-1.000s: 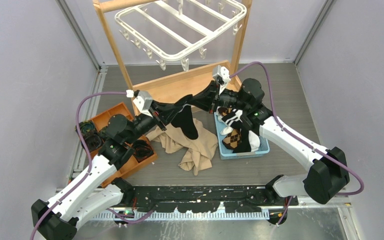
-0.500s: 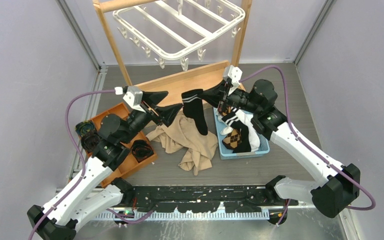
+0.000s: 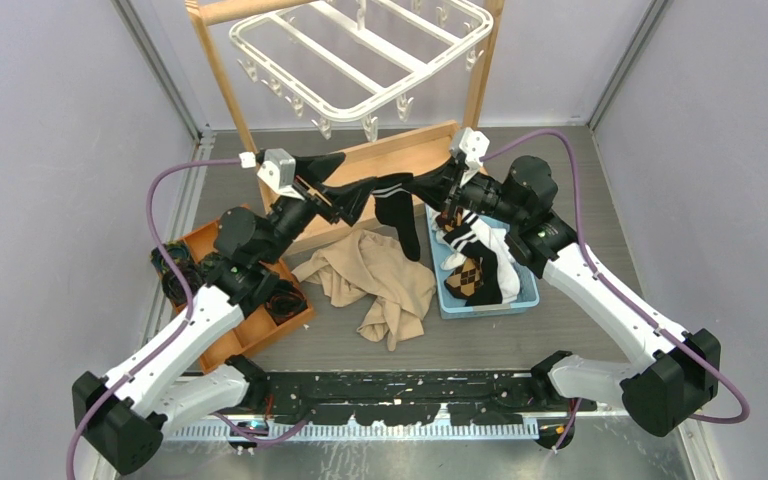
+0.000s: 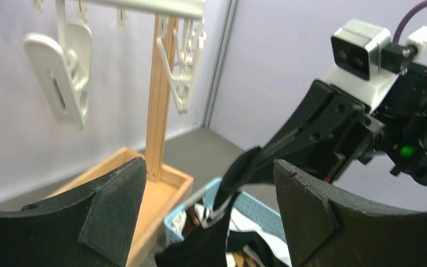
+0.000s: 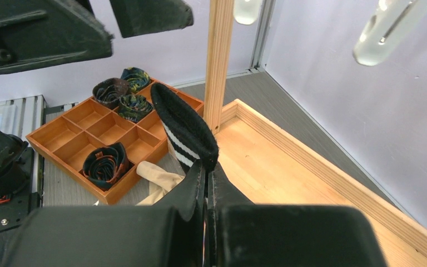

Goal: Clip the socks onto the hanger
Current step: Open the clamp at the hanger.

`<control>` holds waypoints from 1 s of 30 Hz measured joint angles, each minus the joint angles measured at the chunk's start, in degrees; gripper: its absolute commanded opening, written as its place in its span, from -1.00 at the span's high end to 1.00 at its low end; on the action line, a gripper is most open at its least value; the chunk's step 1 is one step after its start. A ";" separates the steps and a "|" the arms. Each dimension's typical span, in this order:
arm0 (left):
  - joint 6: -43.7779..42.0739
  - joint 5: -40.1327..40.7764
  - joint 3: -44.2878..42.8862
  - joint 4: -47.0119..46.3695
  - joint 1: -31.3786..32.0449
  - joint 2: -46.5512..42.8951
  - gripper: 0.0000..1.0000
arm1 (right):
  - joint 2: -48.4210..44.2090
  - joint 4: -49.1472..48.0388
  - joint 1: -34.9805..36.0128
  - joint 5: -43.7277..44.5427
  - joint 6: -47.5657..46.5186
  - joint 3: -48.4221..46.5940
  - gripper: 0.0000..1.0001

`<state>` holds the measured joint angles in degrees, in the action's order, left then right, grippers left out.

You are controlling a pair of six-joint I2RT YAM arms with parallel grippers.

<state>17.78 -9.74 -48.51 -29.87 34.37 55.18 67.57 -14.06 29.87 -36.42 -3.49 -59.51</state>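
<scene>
My right gripper (image 3: pixel 422 186) is clamped tight on the black sock (image 3: pixel 400 215), pinching it by the white-striped cuff. From my right wrist, the fingers (image 5: pixel 192 192) are pressed together on the fabric and the cuff (image 5: pixel 186 130) stands up past the tips. The rest hangs above the beige cloth (image 3: pixel 380 285), beside the blue basket (image 3: pixel 532 290) with the other socks (image 3: pixel 475 265).

My left gripper (image 3: pixel 355 172) is spread wide, facing the right one. From that wrist the sock (image 4: pixel 222 222) sits in the gap between the pads, touching neither.

The white hanger (image 3: pixel 350 108) hangs on the wooden stand (image 3: pixel 222 70), above and behind both grippers. Its clips (image 4: pixel 61 72) hang above my left fingers, nothing clipped on them.
</scene>
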 measured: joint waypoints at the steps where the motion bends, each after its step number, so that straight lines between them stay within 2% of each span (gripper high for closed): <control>1: -0.68 0.11 0.00 -2.01 0.00 1.03 -0.67 | 0.00 0.00 -0.02 -0.02 0.02 0.00 0.98; 6: -4.70 0.17 -0.24 -8.81 0.00 5.55 -0.67 | 0.00 -0.39 -0.37 -0.09 0.33 0.07 0.98; 13: -7.96 0.11 -3.39 -11.98 -1.14 9.73 -0.63 | 0.00 -2.19 -1.16 -0.74 1.09 0.79 0.98; 22: -6.97 -1.64 -8.00 -14.69 -2.67 13.03 -0.39 | 0.00 -4.26 -2.36 -1.49 2.49 2.16 0.98; 30: -3.61 -4.46 -9.29 -16.72 -2.67 15.30 -0.25 | 0.00 -5.70 -2.89 -2.01 3.37 2.67 0.98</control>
<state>14.17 -14.20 -57.80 -46.59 31.70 70.48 67.57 -19.77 26.98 -38.44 -0.12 -56.84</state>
